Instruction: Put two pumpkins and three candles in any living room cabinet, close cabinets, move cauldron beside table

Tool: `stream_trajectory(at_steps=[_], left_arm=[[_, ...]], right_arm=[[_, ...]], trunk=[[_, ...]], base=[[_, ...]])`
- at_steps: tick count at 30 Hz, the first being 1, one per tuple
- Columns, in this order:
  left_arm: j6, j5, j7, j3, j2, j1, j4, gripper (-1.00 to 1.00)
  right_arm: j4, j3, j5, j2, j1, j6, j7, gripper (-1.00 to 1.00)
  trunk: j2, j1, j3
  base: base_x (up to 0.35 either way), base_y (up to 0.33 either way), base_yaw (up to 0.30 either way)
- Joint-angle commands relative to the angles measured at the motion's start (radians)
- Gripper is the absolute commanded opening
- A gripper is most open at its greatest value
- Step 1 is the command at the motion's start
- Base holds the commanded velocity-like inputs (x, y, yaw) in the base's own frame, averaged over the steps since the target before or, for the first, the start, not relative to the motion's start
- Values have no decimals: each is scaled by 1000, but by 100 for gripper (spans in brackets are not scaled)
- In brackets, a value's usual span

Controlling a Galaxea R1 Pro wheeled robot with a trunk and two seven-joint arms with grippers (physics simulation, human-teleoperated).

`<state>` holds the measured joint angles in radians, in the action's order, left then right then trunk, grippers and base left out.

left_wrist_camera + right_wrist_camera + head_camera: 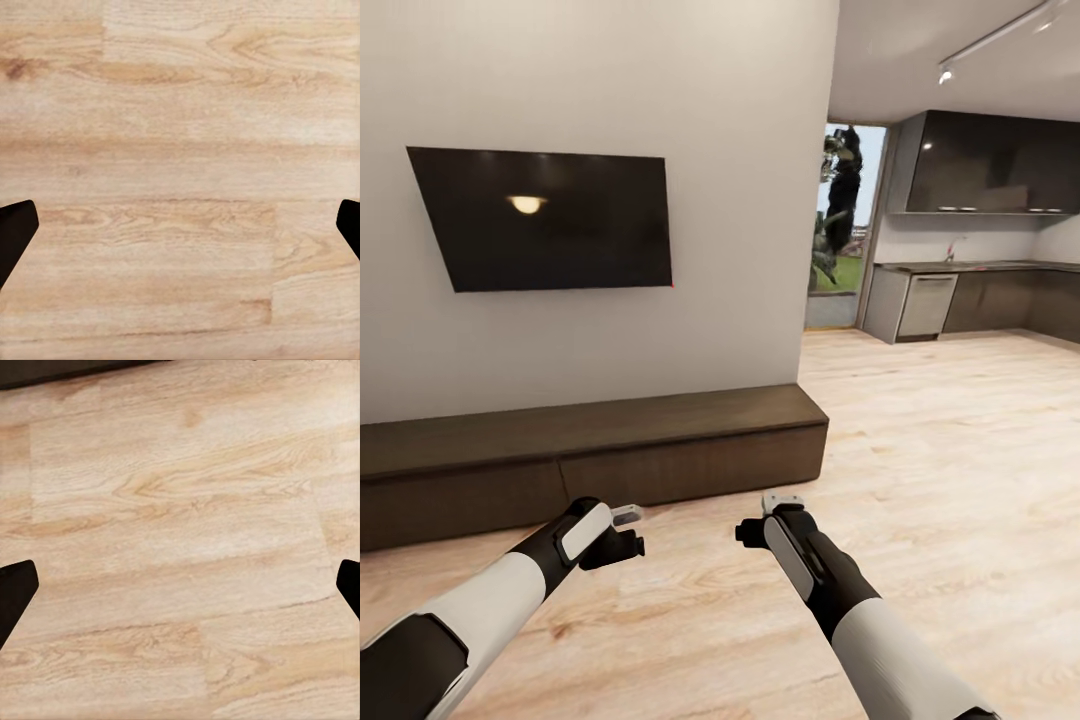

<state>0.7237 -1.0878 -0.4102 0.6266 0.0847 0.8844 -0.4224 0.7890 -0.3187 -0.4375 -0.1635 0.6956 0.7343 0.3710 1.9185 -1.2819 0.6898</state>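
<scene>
Left gripper: held low over the wood floor, just in front of the cabinet; in its wrist view the two dark fingertips sit at opposite edges with bare planks between, so jaws spread wide, nothing held. Right gripper: same height, near the left one but apart; its wrist view shows fingertips equally far apart over floor, empty, with a dark strip of the cabinet base at one edge.

Cabinet: long low dark-brown unit against the white wall, all fronts flush and shut. Wall-mounted TV hangs above it, screen dark with a lamp reflection. Beyond the wall's end: kitchen with dark upper cupboards, counter, dishwasher, and a window with greenery.
</scene>
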Motion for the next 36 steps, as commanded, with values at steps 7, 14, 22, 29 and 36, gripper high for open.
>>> stream_trajectory(at_steps=[7, 14, 22, 29, 36], left_arm=[[1, -11, -8, 7, 1, 1, -2, 100], [1, -11, -8, 7, 1, 1, -2, 100], [1, -11, -9, 8, 1, 1, -2, 100], [0, -11, -9, 8, 1, 1, -2, 100], [0, -10, -8, 8, 1, 1, -3, 100]], right_arm=[[8, -8, -11, 0, 1, 0, 11, 100], [12, -7, -10, 1, 1, -1, 11, 100], [13, -8, -10, 0, 1, -1, 11, 100], [12, -8, -10, 0, 1, -1, 11, 100], [13, -7, -10, 1, 1, -2, 11, 100]], trunk=[[1, 0, 1], [1, 0, 1], [1, 0, 1], [1, 0, 1], [1, 0, 1]], base=[[16, 65, 1], [1, 22, 1], [0, -120, 184], [0, -196, 274], [50, -147, 99]])
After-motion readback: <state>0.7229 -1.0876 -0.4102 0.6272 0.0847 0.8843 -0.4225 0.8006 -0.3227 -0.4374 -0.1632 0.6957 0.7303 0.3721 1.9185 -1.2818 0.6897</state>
